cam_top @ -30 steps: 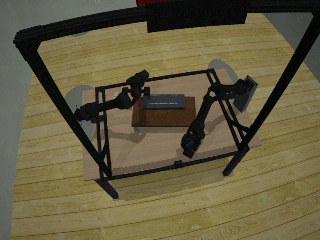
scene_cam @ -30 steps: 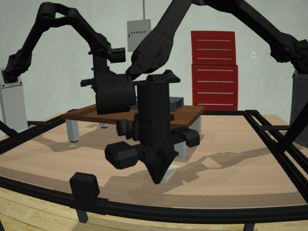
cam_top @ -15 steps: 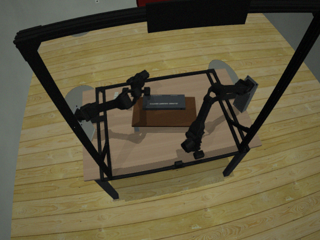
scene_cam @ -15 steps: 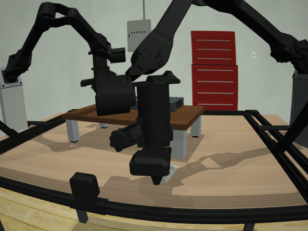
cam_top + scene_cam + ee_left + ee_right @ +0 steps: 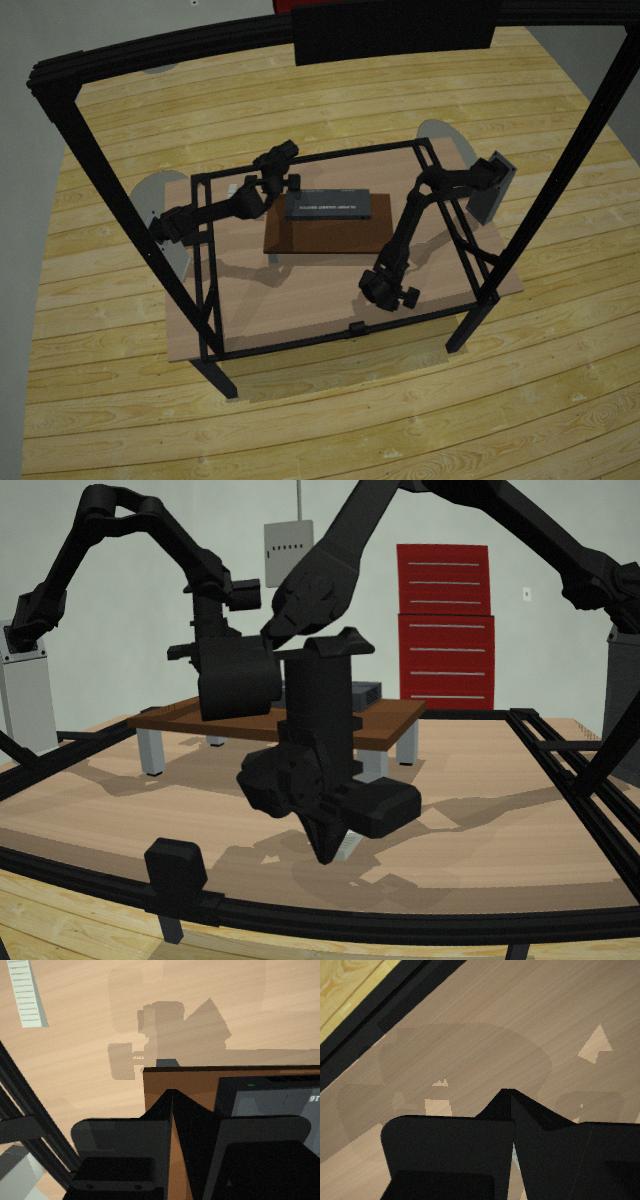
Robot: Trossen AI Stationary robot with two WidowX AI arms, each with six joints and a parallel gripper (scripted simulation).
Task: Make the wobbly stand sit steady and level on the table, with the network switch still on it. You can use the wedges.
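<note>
The stand [image 5: 330,238] [image 5: 385,723] [image 5: 165,1080] has a brown top on grey legs and stands mid-table. The dark network switch [image 5: 328,205] [image 5: 368,694] [image 5: 265,1097] lies on its far part. My left gripper [image 5: 171,1093] [image 5: 273,190] is shut and empty, with its tips over the stand's corner beside the switch. A pale ribbed wedge [image 5: 27,992] lies on the table beyond that corner. My right gripper [image 5: 323,857] [image 5: 507,1095] [image 5: 385,297] is shut and empty. It points down close to the table in front of the stand. A second pale wedge [image 5: 347,844] lies right beside its tips, mostly hidden.
A black frame rail [image 5: 361,924] [image 5: 330,335] [image 5: 380,1010] runs round the table, with a small black block [image 5: 175,872] [image 5: 357,328] on the front rail. A red drawer cabinet [image 5: 444,624] stands at the back wall. Grey arm bases [image 5: 25,697] [image 5: 488,193] stand at both sides.
</note>
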